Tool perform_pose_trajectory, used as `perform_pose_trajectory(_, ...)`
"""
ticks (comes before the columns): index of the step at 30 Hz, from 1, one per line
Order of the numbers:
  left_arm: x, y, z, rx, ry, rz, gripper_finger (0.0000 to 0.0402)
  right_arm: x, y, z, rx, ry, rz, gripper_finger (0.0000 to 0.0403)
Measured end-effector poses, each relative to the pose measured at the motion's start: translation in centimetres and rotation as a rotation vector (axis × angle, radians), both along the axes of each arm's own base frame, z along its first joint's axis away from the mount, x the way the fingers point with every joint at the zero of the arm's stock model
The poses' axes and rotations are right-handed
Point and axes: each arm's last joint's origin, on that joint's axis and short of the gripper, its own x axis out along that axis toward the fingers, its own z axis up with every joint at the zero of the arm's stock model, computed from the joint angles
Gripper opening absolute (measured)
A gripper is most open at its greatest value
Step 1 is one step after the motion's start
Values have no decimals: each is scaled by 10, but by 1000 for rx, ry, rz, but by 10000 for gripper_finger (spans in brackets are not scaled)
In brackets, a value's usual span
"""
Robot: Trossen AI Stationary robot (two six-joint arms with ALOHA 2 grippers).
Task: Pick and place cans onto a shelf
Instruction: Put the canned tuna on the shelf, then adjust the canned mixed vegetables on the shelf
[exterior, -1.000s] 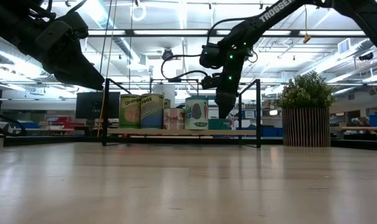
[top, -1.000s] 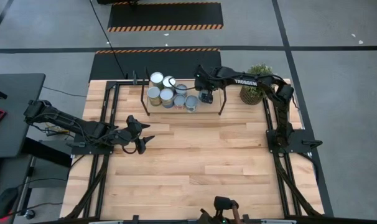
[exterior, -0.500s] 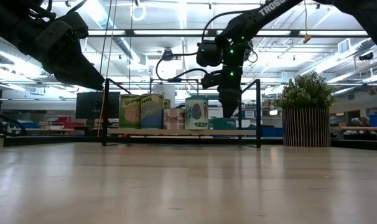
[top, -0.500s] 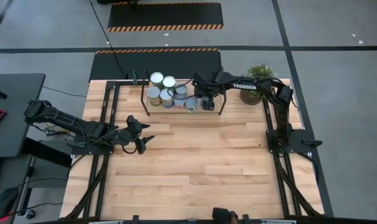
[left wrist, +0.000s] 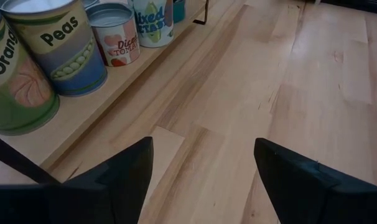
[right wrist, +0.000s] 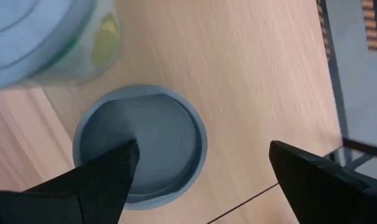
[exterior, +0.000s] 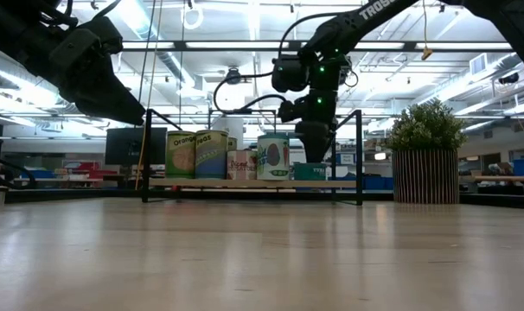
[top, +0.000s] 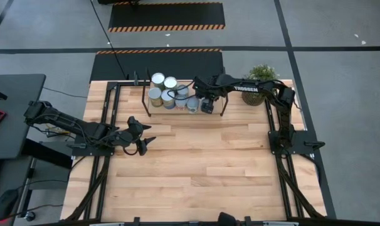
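Note:
Several cans (top: 168, 94) stand upright on the low light-wood shelf (top: 215, 108) at the table's far side; they also show in the low view (exterior: 212, 154) and the left wrist view (left wrist: 58, 43). My right gripper (right wrist: 202, 148) is open above a low teal can with a grey top (right wrist: 157, 134), which stands on the shelf's right part (exterior: 307, 172). One finger stands over the can's top and the other beyond its rim. My left gripper (top: 144, 143) is open and empty, low over the table near the shelf's left end. My right gripper points down at the low can's top (right wrist: 170, 155). One fingertip (right wrist: 123, 158) shows over the top; I cannot tell whether it touches. The can stands upright on the shelf board.
A potted green plant (top: 259, 88) stands at the far right, beside the shelf. The shelf's black posts (exterior: 359, 155) rise at its ends. Bare wooden tabletop (top: 202, 169) stretches from the shelf to the near edge.
My right gripper has shifted a little toward the table's near edge over the shelf's right part and turned slightly about its wrist. The cans have stayed in place.

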Motion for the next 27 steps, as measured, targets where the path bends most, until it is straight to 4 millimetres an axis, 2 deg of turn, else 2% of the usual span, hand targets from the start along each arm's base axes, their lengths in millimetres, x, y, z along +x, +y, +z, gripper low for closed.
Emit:
perform_pose_trajectory(11,0,0,0,0,0,0,283,-2,5,-2,57,-46,-267,374)
perform_pose_trajectory(18,0,0,0,-1,0,0,283,0,9,-1,26,-39,-267,373)
perform_pose_trajectory(22,0,0,0,-1,0,0,283,2,8,7,28,-37,-263,373)
perform_pose_trajectory(27,0,0,0,-1,0,0,283,5,5,33,-17,-57,-259,373)
